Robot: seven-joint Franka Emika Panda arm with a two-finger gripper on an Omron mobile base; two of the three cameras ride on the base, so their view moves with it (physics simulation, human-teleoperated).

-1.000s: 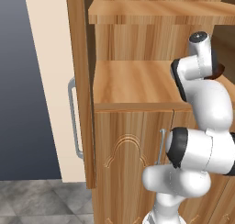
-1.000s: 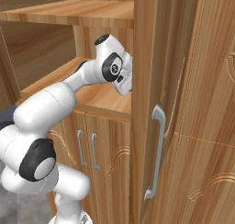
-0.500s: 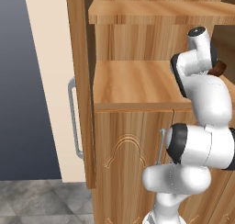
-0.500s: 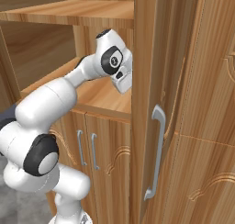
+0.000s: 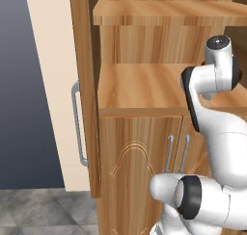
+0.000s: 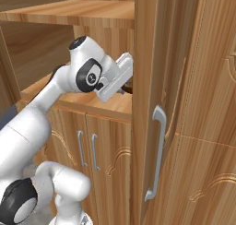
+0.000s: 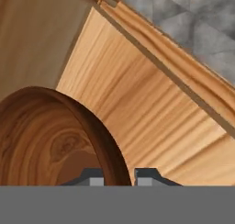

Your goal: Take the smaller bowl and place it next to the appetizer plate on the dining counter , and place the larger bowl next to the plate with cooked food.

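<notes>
The smaller bowl (image 7: 55,140) is cut off at the hand view's bottom edge.

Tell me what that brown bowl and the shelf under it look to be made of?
The bowl looks like dark, polished wood: the hand view shows ring-like grain and a knot pattern inside, though a brown glaze could look similar. The tool has a finger on each side of its rim. The shelf looks like light varnished wood, with straight grain lines and a soft sheen.

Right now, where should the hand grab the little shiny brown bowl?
By its thin rim, from above the open top: one finger inside, one outside. In the hand view the small glossy reddish-brown bowl sits upright on the wooden shelf, its rim running between the two fingertips.
</notes>
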